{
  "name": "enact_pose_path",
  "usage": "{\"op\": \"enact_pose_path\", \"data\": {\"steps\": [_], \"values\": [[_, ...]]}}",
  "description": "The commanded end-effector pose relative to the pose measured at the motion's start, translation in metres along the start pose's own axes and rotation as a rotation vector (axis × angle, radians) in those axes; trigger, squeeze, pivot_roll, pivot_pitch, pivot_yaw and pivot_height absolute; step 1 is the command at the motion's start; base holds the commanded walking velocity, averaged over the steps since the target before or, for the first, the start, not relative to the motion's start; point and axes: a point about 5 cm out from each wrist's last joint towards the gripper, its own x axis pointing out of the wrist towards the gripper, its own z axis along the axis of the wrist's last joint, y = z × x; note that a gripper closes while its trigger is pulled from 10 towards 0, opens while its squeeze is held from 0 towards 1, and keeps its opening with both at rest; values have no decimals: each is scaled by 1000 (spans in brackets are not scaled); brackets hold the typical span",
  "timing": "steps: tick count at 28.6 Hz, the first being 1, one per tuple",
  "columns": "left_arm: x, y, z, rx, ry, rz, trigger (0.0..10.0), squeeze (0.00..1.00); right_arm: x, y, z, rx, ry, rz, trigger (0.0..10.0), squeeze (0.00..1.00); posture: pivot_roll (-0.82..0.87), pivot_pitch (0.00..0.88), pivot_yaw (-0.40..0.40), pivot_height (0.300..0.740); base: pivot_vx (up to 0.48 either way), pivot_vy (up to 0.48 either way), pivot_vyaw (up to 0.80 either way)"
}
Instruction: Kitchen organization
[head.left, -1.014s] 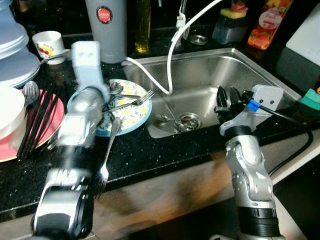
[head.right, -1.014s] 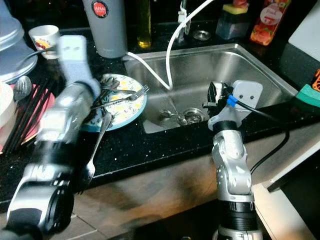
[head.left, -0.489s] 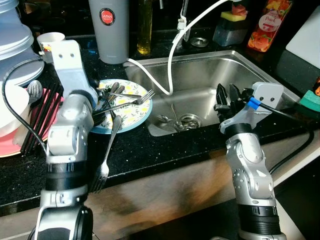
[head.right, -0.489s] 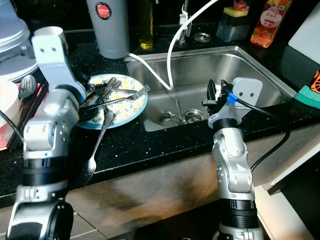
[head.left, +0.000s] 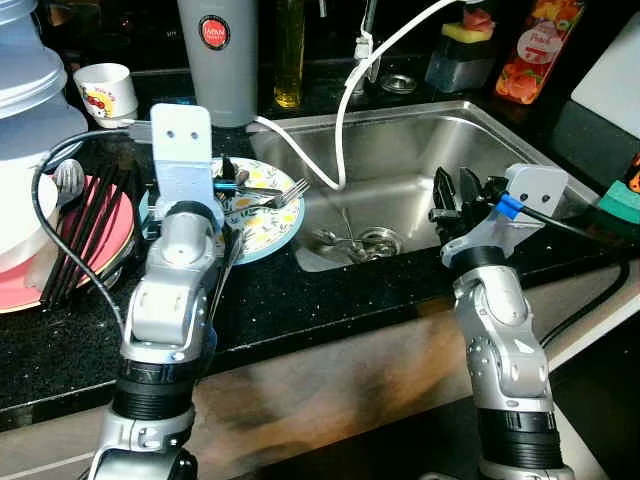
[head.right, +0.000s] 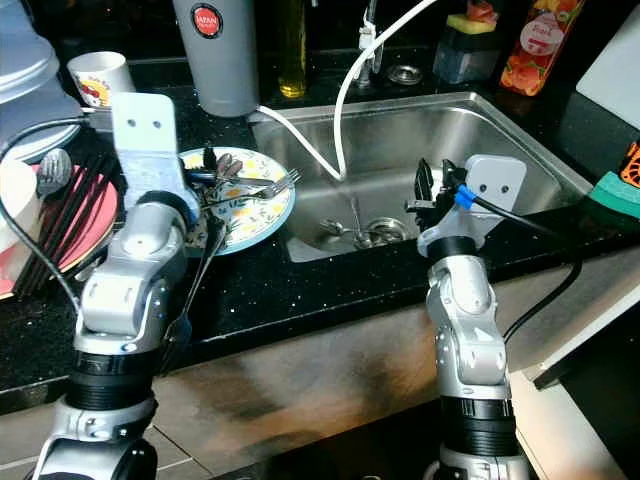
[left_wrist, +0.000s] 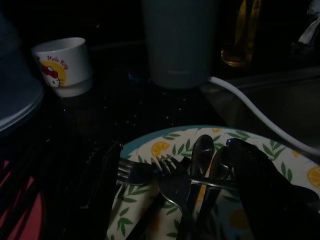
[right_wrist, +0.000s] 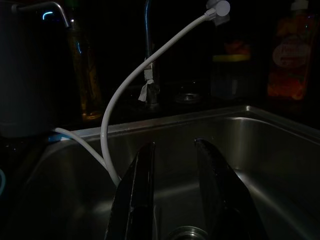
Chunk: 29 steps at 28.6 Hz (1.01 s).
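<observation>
A lemon-patterned plate (head.left: 265, 228) lies on the black counter left of the sink and holds several forks and spoons (left_wrist: 190, 175). My left gripper (head.left: 222, 182) hovers low over that pile. Its fingers (left_wrist: 260, 190) stand open on either side of the cutlery, closed on nothing. One more fork (head.right: 190, 300) lies on the counter in front of the plate, partly hidden by my left arm. My right gripper (head.left: 455, 195) is open at the sink's front edge, pointing into the basin, with nothing between its fingers (right_wrist: 137, 200). A spoon (head.left: 335, 238) rests by the drain.
The steel sink (head.left: 430, 150) has a white hose (head.left: 340, 110) hanging into it. A pink plate with black chopsticks (head.left: 85, 225), a white bowl (head.left: 15, 215) and stacked containers (head.left: 25, 90) crowd the left. A grey tumbler (head.left: 217, 55), cup (head.left: 105, 90) and bottles stand behind.
My left arm has swung right and settled with its gripper over the cutlery on the patterned plate. The right arm has stayed where it was.
</observation>
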Motion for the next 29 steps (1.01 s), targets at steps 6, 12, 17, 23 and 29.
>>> {"op": "enact_pose_path", "data": {"steps": [6,12,17,23,29], "values": [[-5,-13,-23,-147,202,-26,10000,0,-1,-2,-4,3,23,-7,10000,0,28,101,-42,740,0,0,0],[-6,-16,-41,-220,356,-7,10000,0,-1,-3,-4,3,24,-9,10000,0,29,105,-45,740,0,0,0],[1,-17,-49,-186,397,-13,3333,0,-1,-1,-4,6,24,-5,10000,0,26,103,-45,740,0,0,0],[18,-10,-52,-164,411,-8,0,0,0,-1,-4,8,22,-8,10000,0,24,103,-41,740,0,0,0],[32,-4,-50,-258,451,0,0,0,-2,-3,-4,6,20,-18,10000,0,21,101,-35,740,0,0,0]]}}
